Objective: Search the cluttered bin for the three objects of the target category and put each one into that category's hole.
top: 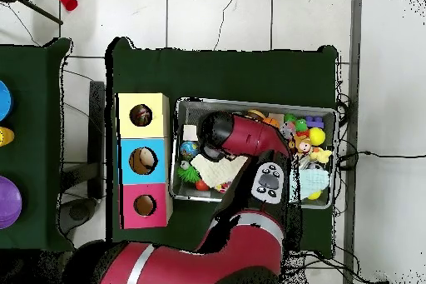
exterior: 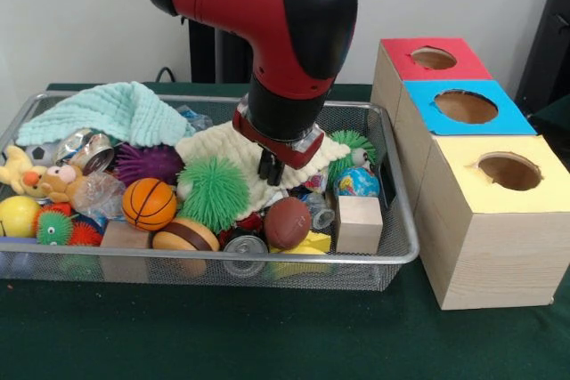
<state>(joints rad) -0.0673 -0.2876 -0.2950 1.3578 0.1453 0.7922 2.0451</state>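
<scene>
The wire mesh bin [exterior: 403,251] holds a heap of toys. My gripper [exterior: 272,168] hangs low in the bin's middle, just above or touching the plain cream knitted cloth [exterior: 223,150]. Just right of the gripper, a scrap of white cloth with coloured print [exterior: 313,182] peeks out beside the cream cloth; it may be one of the spotted bundles, and no other shows. The yellow-surround hole [exterior: 508,170] is in the nearest wood box at the right. In the overhead view the arm hides the gripper; the bin [top: 258,103] and yellow hole [top: 141,115] show.
A blue-green globe ball [exterior: 358,182], a green spiky ball [exterior: 214,193], a brown football [exterior: 287,222] and a wood block [exterior: 359,223] crowd round the gripper. A mint cloth [exterior: 107,111] lies at the far left. The blue-surround [exterior: 466,106] and red-surround [exterior: 434,58] holes lie behind the yellow one.
</scene>
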